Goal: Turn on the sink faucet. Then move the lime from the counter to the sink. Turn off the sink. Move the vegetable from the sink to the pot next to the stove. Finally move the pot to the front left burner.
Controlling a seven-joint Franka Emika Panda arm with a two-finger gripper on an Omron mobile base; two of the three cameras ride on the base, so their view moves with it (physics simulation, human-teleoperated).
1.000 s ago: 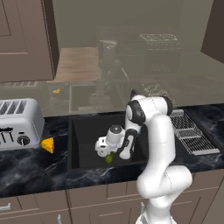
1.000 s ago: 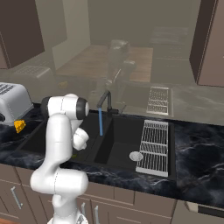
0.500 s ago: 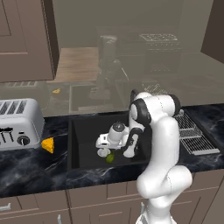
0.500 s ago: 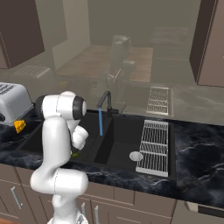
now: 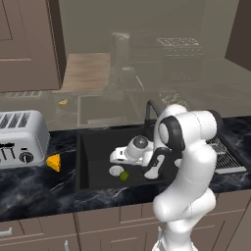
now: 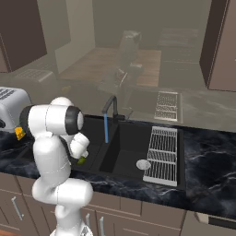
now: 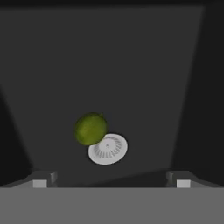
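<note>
- Yellow-green and round, the lime [image 7: 90, 128] is seen lying on the floor of the sink [image 5: 93, 147], ahead of the jaws and a little to one side of their centre line, touching or just overlapping the rim of the round silver drain [image 7: 108, 149].
- The jaws are held wide apart, with one light grey tip at each lower corner of the hand view; nothing is held between them, and the lime lies clear of both fingertips [image 7: 43, 179].
- The gripper [image 5: 117, 156] is seen inside the left basin, just above the lime and the drain.
- A blue stream of water [image 6: 106, 129] is seen falling from the sink faucet [image 6: 110, 105], so the first step is judged done and the tap is judged not yet shut.
- With the lime resting in the basin and released, the move from the counter [image 5: 34, 186] to the sink is judged complete.
- What is left, as judged from the task: the faucet is to be turned off, the lime is to be picked out of the sink and set in the pot, and the pot is to be carried to the front left burner.
- An orange-yellow cheese wedge [image 5: 54, 162] and a toaster [image 5: 22, 137] are seen on the counter, well apart from the jaws and off to the far side of the basin wall.
</note>
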